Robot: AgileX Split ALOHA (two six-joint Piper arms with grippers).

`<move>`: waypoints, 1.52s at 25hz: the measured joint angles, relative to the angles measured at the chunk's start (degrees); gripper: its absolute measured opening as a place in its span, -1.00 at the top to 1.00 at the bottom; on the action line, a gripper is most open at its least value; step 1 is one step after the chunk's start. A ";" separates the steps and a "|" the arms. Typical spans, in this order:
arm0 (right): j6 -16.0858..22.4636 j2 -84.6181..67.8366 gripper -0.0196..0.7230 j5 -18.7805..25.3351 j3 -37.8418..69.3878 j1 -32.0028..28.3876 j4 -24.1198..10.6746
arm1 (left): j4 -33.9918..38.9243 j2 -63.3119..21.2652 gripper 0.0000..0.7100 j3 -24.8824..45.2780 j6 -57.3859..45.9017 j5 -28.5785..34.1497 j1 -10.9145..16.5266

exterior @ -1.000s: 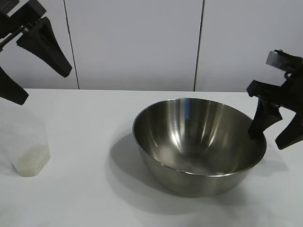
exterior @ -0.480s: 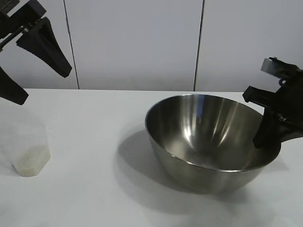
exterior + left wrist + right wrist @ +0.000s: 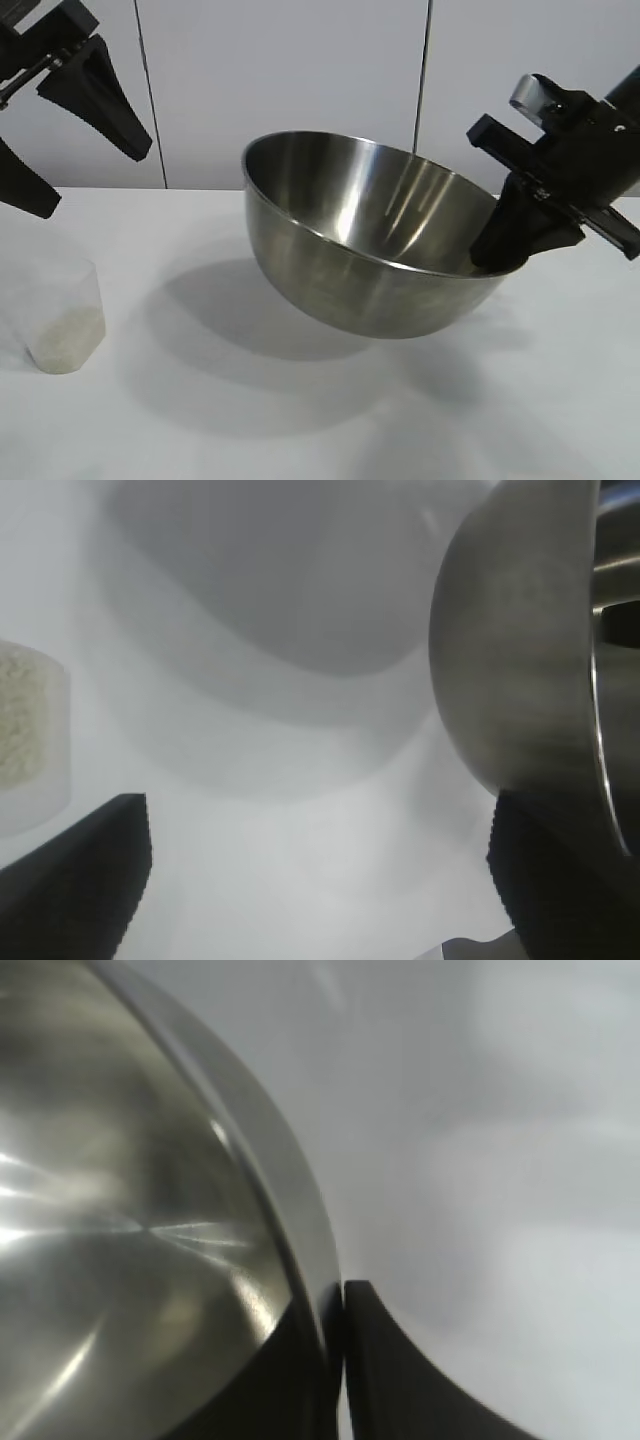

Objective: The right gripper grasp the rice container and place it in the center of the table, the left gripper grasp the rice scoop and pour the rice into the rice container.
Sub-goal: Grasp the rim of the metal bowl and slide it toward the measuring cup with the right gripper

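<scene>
The rice container [image 3: 370, 250], a large shiny steel bowl, hangs tilted above the white table [image 3: 300, 420], its left rim raised. My right gripper [image 3: 505, 255] is shut on its right rim, one finger inside the bowl and one outside; the right wrist view shows the rice container [image 3: 130, 1220] with its thin rim pinched in the right gripper [image 3: 335, 1305]. The rice scoop [image 3: 62, 315], a small clear cup with white rice [image 3: 68, 338] in its bottom, stands at the table's left. My left gripper [image 3: 70, 130] hovers open above it. The left wrist view shows the rice scoop [image 3: 30, 735] and the rice container [image 3: 520, 660].
A pale panelled wall [image 3: 290, 90] rises behind the table. The bowl's shadow [image 3: 250, 310] lies on the tabletop between cup and bowl.
My right gripper closed on the bowl's rim, then lifted it off the table and carried it leftward, tilting it. The left gripper and cup have not moved.
</scene>
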 joint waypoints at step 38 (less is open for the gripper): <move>14.73 3.20 -0.16 -19.13 -1.85 17.89 -6.09 | 0.00 0.00 -0.85 0.00 0.00 -0.40 0.00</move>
